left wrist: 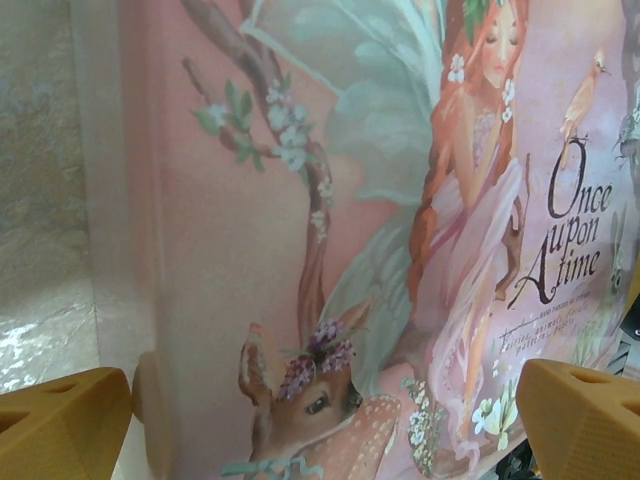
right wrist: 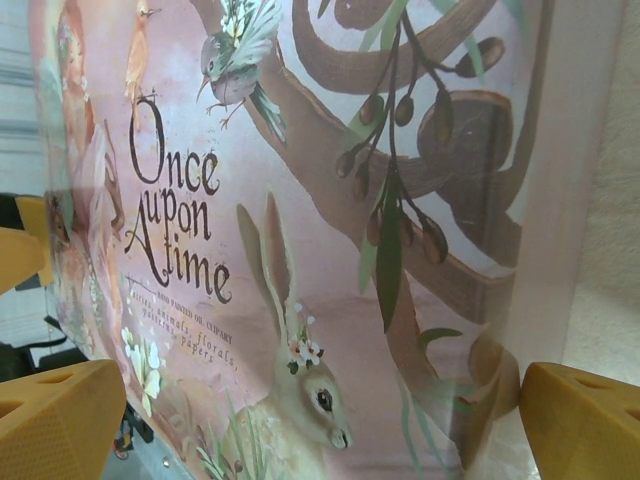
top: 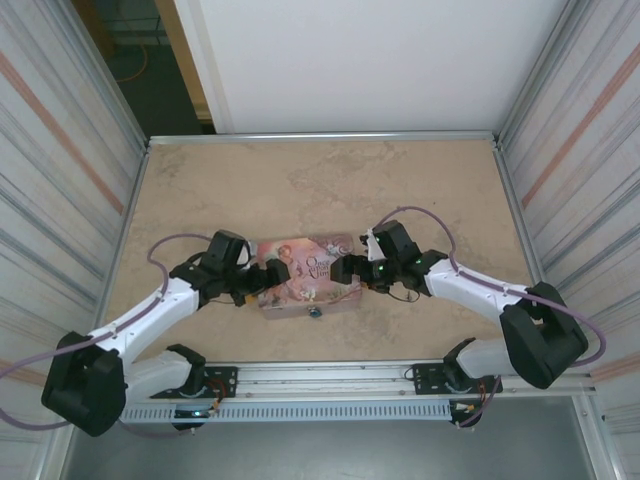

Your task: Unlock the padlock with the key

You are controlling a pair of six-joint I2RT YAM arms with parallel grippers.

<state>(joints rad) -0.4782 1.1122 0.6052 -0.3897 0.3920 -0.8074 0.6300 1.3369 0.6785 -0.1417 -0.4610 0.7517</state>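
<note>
Beige marbled tabletop (top: 320, 180) with a metal rim, boxed in by ribbed white side walls (top: 50, 150) and a plain white back panel (top: 360, 60); aluminium rail (top: 320, 385) along the near edge carrying both arm bases.

Pink illustrated rectangular tin (top: 300, 275) lying flat near the middle of the near edge. Lid reads "Once upon A time" in dark script; smaller lines under it too fine to read. Artwork: red-haired fairy, fawn, hare, bird, olive branch.

Tiny blue-bodied padlock (top: 315, 312) hanging on the tin's near long side.

Left gripper (top: 258, 283) reaching in low at the tin's left end, elbow bent outward; in the wrist view orange fingertips (left wrist: 60, 425) spread wide, jaws apart over the lid.

Right gripper (top: 345, 270) mirrored at the tin's right end, forearm angled in from the right; orange fingertips (right wrist: 585, 420) likewise wide apart, gripping nothing.
</note>
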